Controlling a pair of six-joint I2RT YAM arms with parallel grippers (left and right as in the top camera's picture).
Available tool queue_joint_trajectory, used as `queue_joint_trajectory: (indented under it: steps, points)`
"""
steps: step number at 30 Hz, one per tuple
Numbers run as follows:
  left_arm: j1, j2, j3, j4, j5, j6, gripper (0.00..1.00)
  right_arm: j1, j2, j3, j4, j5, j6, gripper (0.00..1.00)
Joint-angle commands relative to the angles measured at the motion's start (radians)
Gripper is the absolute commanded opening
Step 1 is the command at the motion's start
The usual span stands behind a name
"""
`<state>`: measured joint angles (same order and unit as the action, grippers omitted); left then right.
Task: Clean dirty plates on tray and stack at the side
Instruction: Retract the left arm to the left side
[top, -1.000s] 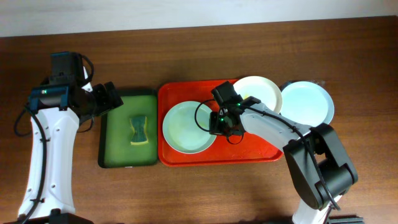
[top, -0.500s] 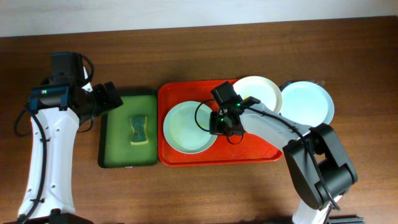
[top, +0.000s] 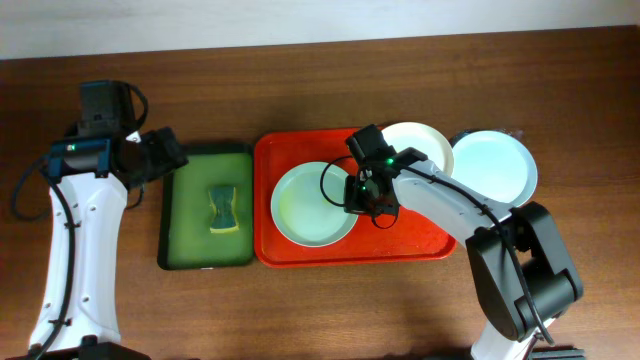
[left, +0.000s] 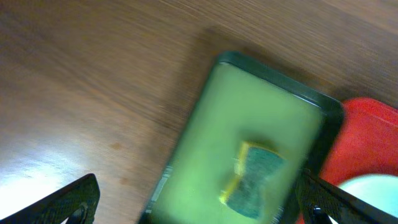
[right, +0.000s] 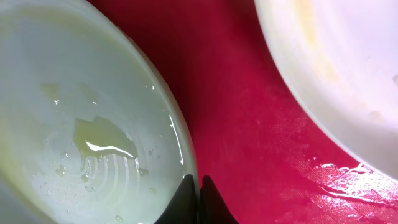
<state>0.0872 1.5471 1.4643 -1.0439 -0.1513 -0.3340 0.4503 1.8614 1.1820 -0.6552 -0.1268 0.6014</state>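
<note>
A pale blue-green plate (top: 312, 204) with a wet yellow smear lies on the red tray (top: 420, 240). My right gripper (top: 358, 197) is shut on this plate's right rim; the wrist view shows the fingertips (right: 194, 186) pinching the rim of the plate (right: 81, 124). A white-cream plate (top: 420, 148) with a yellow smear sits at the tray's back right and shows in the right wrist view (right: 348, 62). A second pale blue-green plate (top: 495, 165) lies on the table right of the tray. My left gripper (left: 193, 208) is open above the green tray's left side.
A dark green tray (top: 190, 215) holding a green and yellow sponge (top: 223, 208) stands left of the red tray; the left wrist view shows this tray (left: 205, 137) and the sponge (left: 255, 177), blurred. Bare wooden table surrounds both trays.
My right gripper has dragged the pale blue-green plate a little to the right on the red tray. My left arm has shifted slightly left and back.
</note>
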Motion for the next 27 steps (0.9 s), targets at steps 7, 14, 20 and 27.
queue_joint_trajectory:
  steps: [7, 14, 20, 27]
  points:
    - [0.001, -0.003, 0.003, 0.065, -0.003, -0.014, 0.99, -0.006, -0.023, 0.017, -0.004, 0.027, -0.002, 0.04]
    - [0.001, -0.003, 0.003, 0.158, 0.024, -0.014, 0.99, -0.006, -0.023, 0.017, -0.004, 0.027, -0.002, 0.04]
    - [0.193, -0.067, 0.003, 0.162, 0.094, -0.018, 0.99, -0.006, -0.023, 0.017, -0.007, 0.023, -0.002, 0.04]
    - [0.243, -0.066, 0.003, 0.138, 0.096, -0.018, 0.99, -0.006, -0.023, 0.017, -0.012, 0.023, -0.002, 0.04]
